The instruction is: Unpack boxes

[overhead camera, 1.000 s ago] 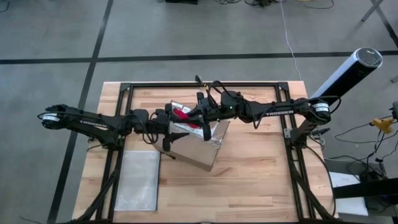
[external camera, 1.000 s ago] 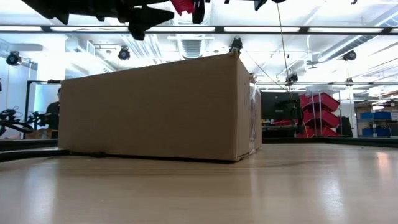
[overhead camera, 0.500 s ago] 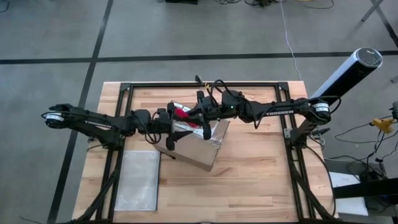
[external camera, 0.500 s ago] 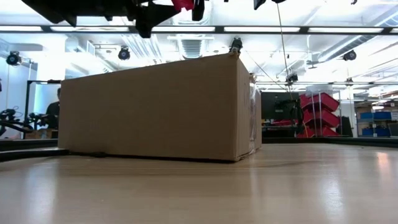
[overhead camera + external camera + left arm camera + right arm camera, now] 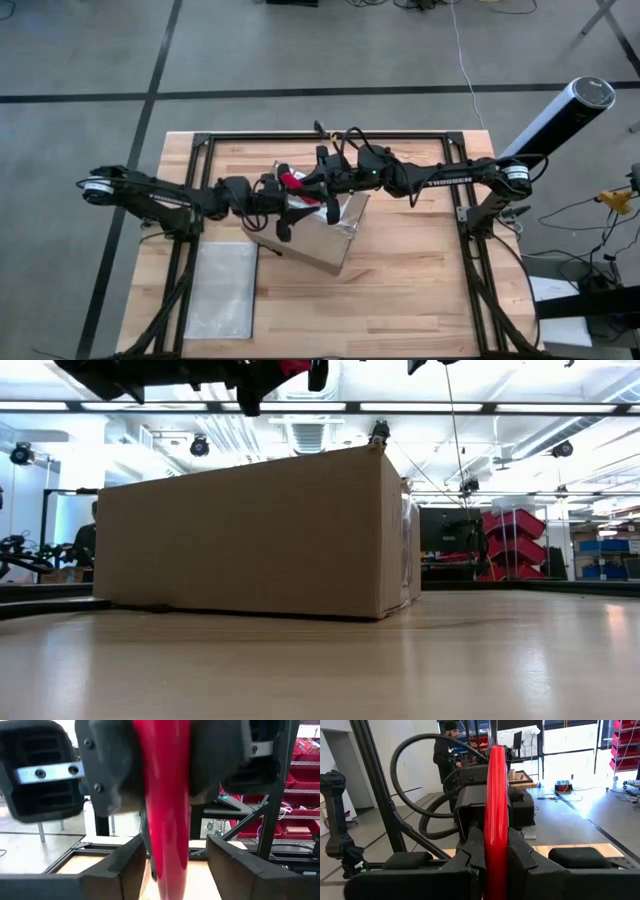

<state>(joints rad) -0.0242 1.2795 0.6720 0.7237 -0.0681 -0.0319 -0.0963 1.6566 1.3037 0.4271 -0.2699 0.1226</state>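
The brown cardboard box (image 5: 312, 236) rests on its base mid-table, also in the low view (image 5: 260, 535). Above its top hangs a red utility knife (image 5: 293, 181), with my right gripper (image 5: 322, 190) shut on it. My left gripper (image 5: 285, 200) faces it from the table's left. In the left wrist view its open fingers (image 5: 127, 870) stand on either side of the knife (image 5: 167, 820). Both grippers are cut off by the low view's top edge. My right gripper pinches the knife's flat sides (image 5: 495, 847) between its two fingers (image 5: 470, 855), level from the table's right. The knife sticks out forward, edge-on and level, clear of the box. My left gripper straddles the knife's free end (image 5: 167, 870); whether a finger touches it I cannot tell.
A flat translucent pouch (image 5: 222, 290) lies at the table's near left. A black frame (image 5: 330, 136) runs around the tabletop. A white-tipped post (image 5: 560, 115) stands at the far right corner. A person (image 5: 447, 745) stands in the room beyond.
My left gripper has gone toward the table's right, up to the red knife, and has tipped up to about level. The right gripper, the knife and the box have kept still.
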